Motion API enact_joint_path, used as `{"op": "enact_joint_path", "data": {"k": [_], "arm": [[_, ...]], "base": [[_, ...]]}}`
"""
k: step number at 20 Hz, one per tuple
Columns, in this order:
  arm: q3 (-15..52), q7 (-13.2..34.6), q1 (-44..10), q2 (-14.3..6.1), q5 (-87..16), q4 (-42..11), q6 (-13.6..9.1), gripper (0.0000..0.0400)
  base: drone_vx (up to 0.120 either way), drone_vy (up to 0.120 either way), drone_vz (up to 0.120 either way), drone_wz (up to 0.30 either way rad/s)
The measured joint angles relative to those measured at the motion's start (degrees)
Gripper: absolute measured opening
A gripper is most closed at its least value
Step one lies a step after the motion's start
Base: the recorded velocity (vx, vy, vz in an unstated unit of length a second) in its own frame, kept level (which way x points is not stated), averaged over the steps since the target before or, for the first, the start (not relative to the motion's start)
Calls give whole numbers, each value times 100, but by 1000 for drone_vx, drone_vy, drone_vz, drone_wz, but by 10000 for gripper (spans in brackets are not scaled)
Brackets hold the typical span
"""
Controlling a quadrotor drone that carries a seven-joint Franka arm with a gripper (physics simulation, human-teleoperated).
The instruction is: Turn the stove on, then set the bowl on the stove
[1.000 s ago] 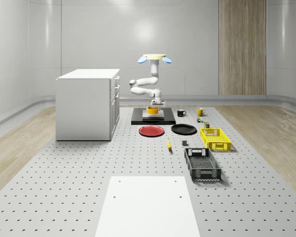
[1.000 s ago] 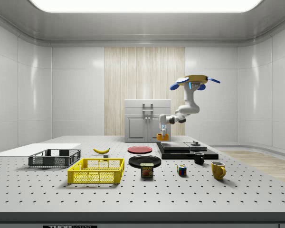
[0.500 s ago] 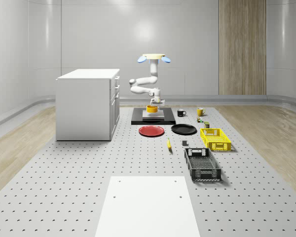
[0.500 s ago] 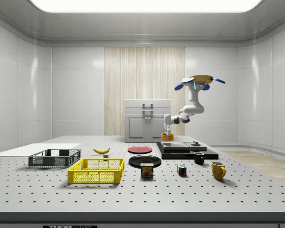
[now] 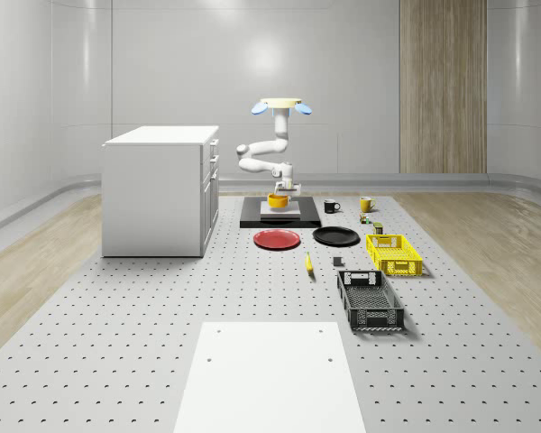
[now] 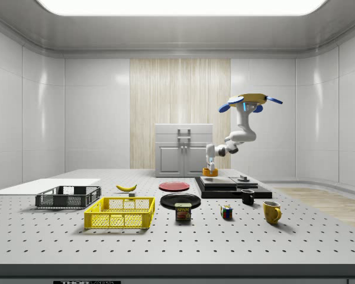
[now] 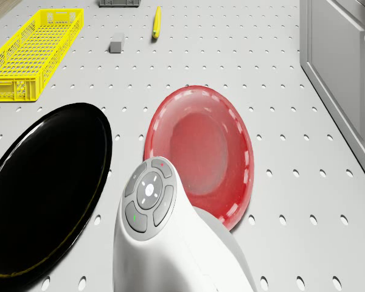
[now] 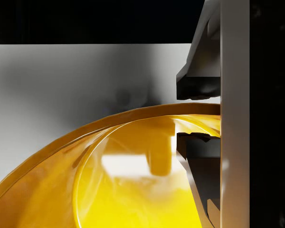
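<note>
The yellow bowl point(image 5: 278, 200) is at the grey plate of the black stove point(image 5: 293, 221), seen from the side as bowl point(image 6: 210, 172) over stove point(image 6: 228, 185). I cannot tell whether it touches the plate. My gripper point(image 5: 282, 188) comes down on it from above, and in the side view the gripper point(image 6: 211, 165) is at the bowl's top. Up close, my gripper point(image 8: 183, 113) is open at the bowl point(image 8: 133, 190), one finger point(image 8: 199, 76) outside its rim, the other inside. The drone point(image 6: 250, 100) hovers above the stove's far side.
A red plate point(image 7: 201, 152) and a black plate point(image 7: 42, 182) lie in front of the stove. A yellow basket point(image 5: 393, 253), a black crate point(image 5: 370, 300), a banana point(image 5: 308, 263), two mugs point(image 6: 272, 211) and small items stand to the whole-scene view's right. The white cabinet point(image 5: 160, 189) stands left.
The drone and arm shifted toward the side view's right, carrying the bowl from the stove's edge to over its grey plate and slightly lower.
</note>
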Motion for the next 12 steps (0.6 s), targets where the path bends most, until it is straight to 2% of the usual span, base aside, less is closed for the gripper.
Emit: {"op": "enact_joint_path", "data": {"k": [2,4,5,7,10,12], "arm": [[-92,-9,-16,17,-87,55,48,100],[-156,-17,-25,34,-149,94,78,218],[-165,-20,-24,40,-160,99,79,258],[-133,-23,-10,46,-135,77,48,314],[-17,-21,24,45,-33,2,-34,359],[28,-19,36,45,7,-26,-66,371]], "base": [[0,0,0,0],[0,0,0,0],[0,0,0,0],[0,0,0,0],[0,0,0,0],[0,0,0,0]]}}
